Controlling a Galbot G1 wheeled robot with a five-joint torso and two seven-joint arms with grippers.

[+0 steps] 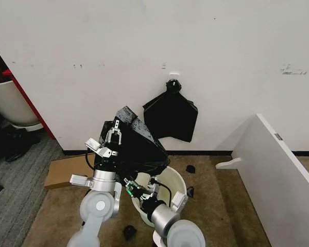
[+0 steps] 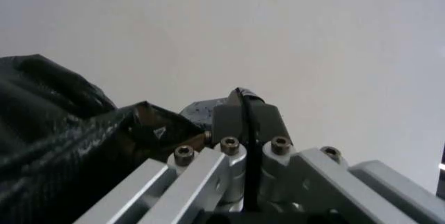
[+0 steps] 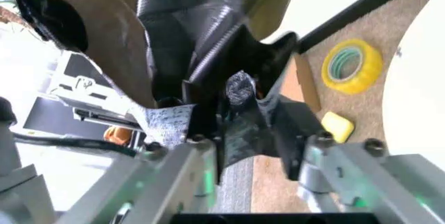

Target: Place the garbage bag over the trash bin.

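Surroundings: a flat black bundle [image 1: 171, 116] hangs on the white wall [image 1: 144, 41] at about 12 o'clock from the bin; a cardboard sheet [image 1: 67, 171] lies on the carpet at 9 o'clock; a white board [image 1: 278, 180] slants in at 3 o'clock; small black scraps [image 1: 190, 169] lie on the floor near the bin. A big white tub [image 1: 10, 103] with a red edge stands far off at 10 o'clock.
Seen past the right wrist: a roll of yellow tape [image 3: 355, 65] and a small yellow block [image 3: 336, 125] on the brown carpet.
In the way: the bag and the right arm cover most of the bin's mouth.
Garbage bag [image 1: 139, 146]: thin, glossy black plastic, creased and floppy, held up above the bin's 10 o'clock side and draping down to its rim.
Trash bin [image 1: 177, 182]: round, smooth white plastic, standing on the carpet just in front of the robot; its base is hidden.
Left claw [image 1: 113, 136]: raised at the bag's upper edge, fingers [image 2: 264, 122] pressed together with a thin black edge of film between them.
Right claw [image 1: 136, 189]: low at the bin's rim; it seems to be closing on a bunched fold of the bag, though the crumpled plastic blurs the contact.
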